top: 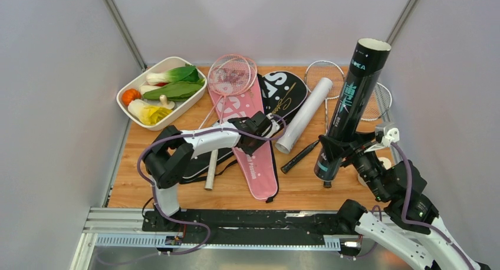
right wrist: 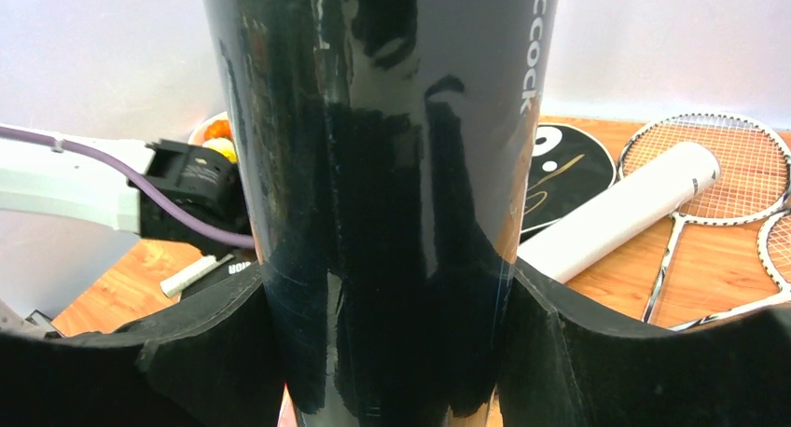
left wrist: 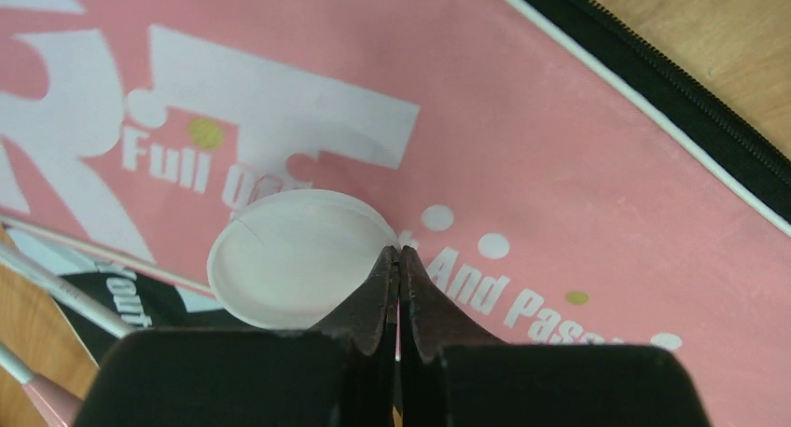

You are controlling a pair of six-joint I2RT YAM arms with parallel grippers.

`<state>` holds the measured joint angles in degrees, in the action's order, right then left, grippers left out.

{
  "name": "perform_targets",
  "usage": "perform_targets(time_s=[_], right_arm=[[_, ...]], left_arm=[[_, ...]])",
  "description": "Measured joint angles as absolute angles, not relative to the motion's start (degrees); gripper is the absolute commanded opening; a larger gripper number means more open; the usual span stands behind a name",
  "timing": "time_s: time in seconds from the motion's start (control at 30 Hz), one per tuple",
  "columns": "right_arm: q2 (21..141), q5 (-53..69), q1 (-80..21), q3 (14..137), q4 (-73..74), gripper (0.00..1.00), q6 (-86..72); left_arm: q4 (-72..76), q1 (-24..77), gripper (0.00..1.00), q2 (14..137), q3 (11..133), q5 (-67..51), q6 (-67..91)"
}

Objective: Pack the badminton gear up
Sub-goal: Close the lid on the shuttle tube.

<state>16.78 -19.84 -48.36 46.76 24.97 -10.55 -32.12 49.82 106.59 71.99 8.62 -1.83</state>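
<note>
A: Why's the black shuttlecock tube (top: 352, 99) upright, right of frame?
B: Right gripper (top: 331, 154) clamps its base, mouth up, likely for capping. Left gripper (left wrist: 399, 252), mid-frame, jaws pressed together, pinches a white lid (left wrist: 289, 259) above the pink cover (left wrist: 560, 138).

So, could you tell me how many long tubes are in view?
2. The long black tube is held upright in the right pincer; the long white tube lies flat on the wooden table.

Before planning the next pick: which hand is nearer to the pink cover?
Left. The left hand is directly over the pink cover; the right hand is off to its right, gripping the black tube.
</note>
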Motion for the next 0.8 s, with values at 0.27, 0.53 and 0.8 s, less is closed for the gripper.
perform_targets(time_s=[0.27,0.53,0.8], right_arm=[[17.98,-19.77,-48.36,41.93,22.68,0.0,-9.76],[23.03,-16.62,-48.36,33.58,18.15,0.0,-6.37],[30.65,-9.52,-48.36,27.53,16.6,0.0,7.86]], left_arm=[[-31.27,44.21,0.0,93.03,67.79,2.28,6.07],[-27.62,32.86,0.0,75.5,60.99,-15.09,15.2],[-30.44,26.61,0.0,63.24,60.88,-26.0,20.75]])
